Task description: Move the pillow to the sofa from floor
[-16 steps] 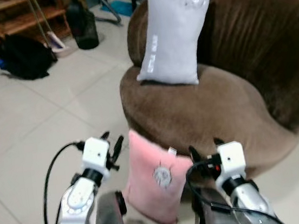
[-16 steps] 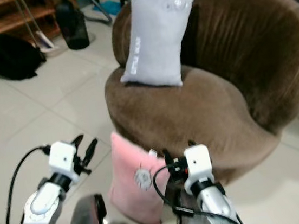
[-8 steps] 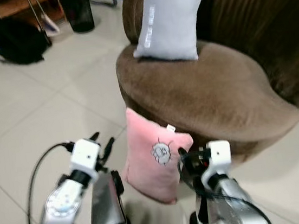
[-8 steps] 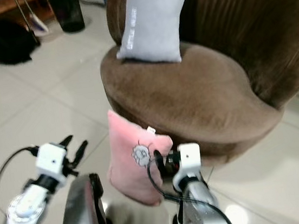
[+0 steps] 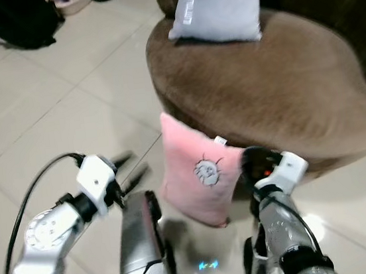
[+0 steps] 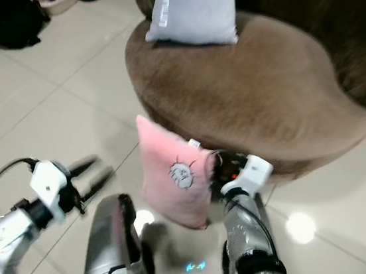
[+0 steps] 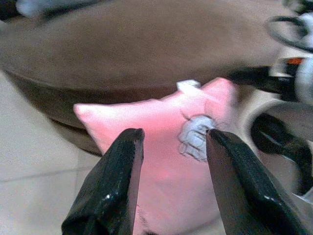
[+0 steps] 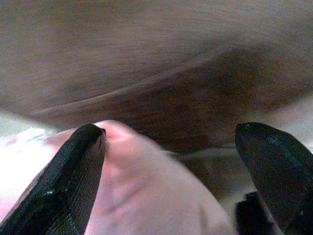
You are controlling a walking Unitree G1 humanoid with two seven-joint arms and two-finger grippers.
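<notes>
A pink pillow with a small grey face print stands on edge on the tiled floor, leaning against the front of the brown round sofa. My left gripper is open, a short way to the pillow's left and pointing at it; the pillow shows between its fingers in the left wrist view. My right gripper is open at the pillow's upper right corner, close against the sofa's base; one finger lies against the pink cloth there.
A grey pillow stands upright at the back of the sofa seat. A black bag lies on the floor at the far left. Pale floor tiles stretch out to the left of the sofa.
The camera has tilted down and moved closer. My right gripper has come down to the pillow's upper right corner. My left gripper has moved out to the left and turned to point at the pillow.
</notes>
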